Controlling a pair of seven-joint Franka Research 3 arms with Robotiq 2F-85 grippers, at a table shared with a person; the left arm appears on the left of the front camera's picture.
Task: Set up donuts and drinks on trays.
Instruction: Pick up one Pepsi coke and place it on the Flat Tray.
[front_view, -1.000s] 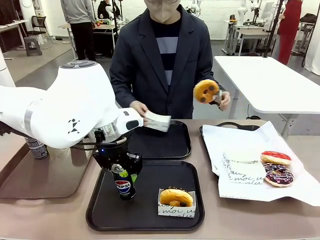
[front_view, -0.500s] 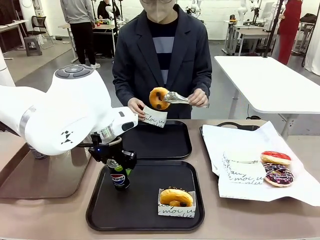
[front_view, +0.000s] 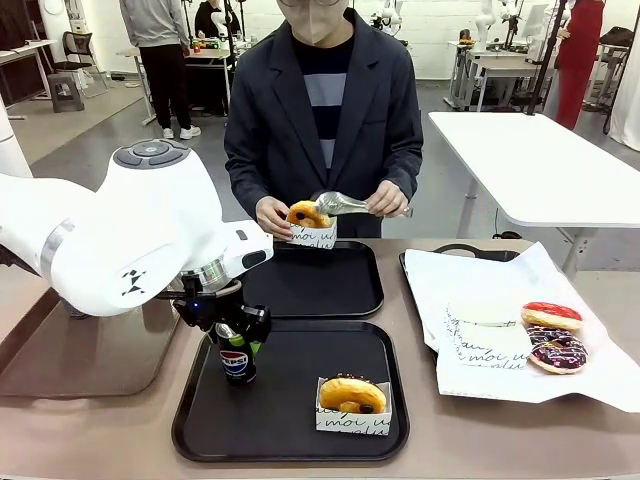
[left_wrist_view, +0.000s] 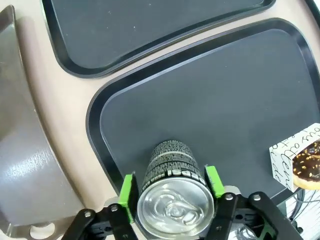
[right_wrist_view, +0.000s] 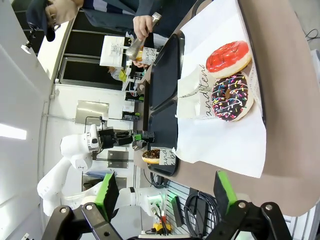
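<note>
A black Pepsi can (front_view: 236, 358) stands upright near the left edge of the near black tray (front_view: 300, 435). My left gripper (front_view: 233, 330) straddles it from above; in the left wrist view the green pads (left_wrist_view: 127, 190) flank the can (left_wrist_view: 172, 207) with a thin gap, so the gripper is open. A glazed donut in a "moi" sleeve (front_view: 352, 398) sits at that tray's front right. Over the far black tray (front_view: 325, 290) the person holds a sleeve with a second donut (front_view: 309, 224), tongs (front_view: 345, 204) on it. My right gripper (right_wrist_view: 166, 195) is open and empty.
A tray lined with white printed paper (front_view: 500, 310) at the right carries a red-iced donut (front_view: 551, 315) and a sprinkled chocolate one (front_view: 558, 352). A long brown tray (front_view: 90, 365) lies at the left, partly behind my left arm.
The can moved slightly left and back and now stands on the near tray, and my left jaws have loosened. The person brought the donut down with tongs into the sleeve.
</note>
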